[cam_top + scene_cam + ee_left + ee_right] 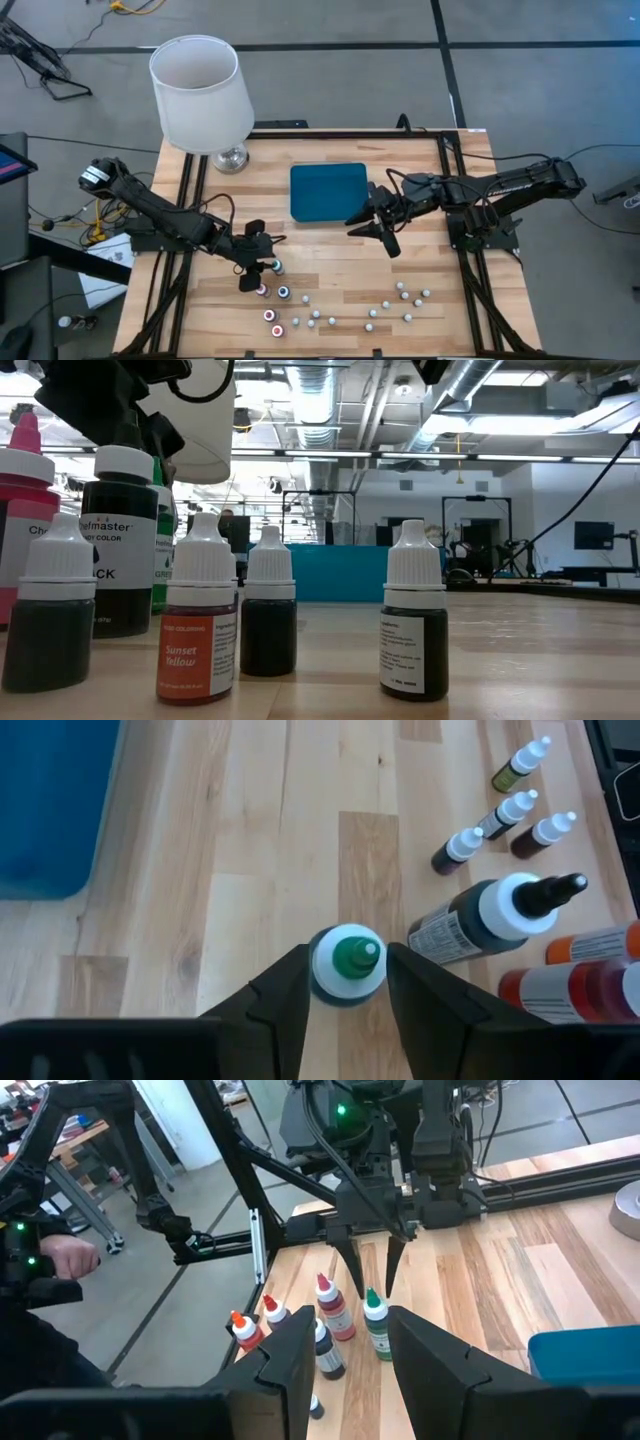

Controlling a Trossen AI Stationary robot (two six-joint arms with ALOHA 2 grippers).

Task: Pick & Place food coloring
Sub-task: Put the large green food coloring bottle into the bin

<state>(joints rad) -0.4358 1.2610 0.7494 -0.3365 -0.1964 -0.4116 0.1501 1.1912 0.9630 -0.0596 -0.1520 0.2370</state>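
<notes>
Your left pincer (346,982) spread around a green-tipped food coloring bottle (347,964), contact hard to judge, your right pincer (348,1342) spread and empty beside the teal tray (327,190), lamp (201,93) upper left, small bottles (400,300) blurred on the lower worktop (420,255).

- My two arms are dark, near black, built of slim jointed segments on black bases bolted to the worktop (340,250) frame.
- The left arm (160,215) ends at a shoulder with a white-and-black cylindrical cap.
- Black cables loop along the right arm (500,190).
- Each pincer has two matte black, wedge-shaped fingers (275,1005).
- A green indicator light glows on the left arm's housing, seen from my right wrist.
</notes>
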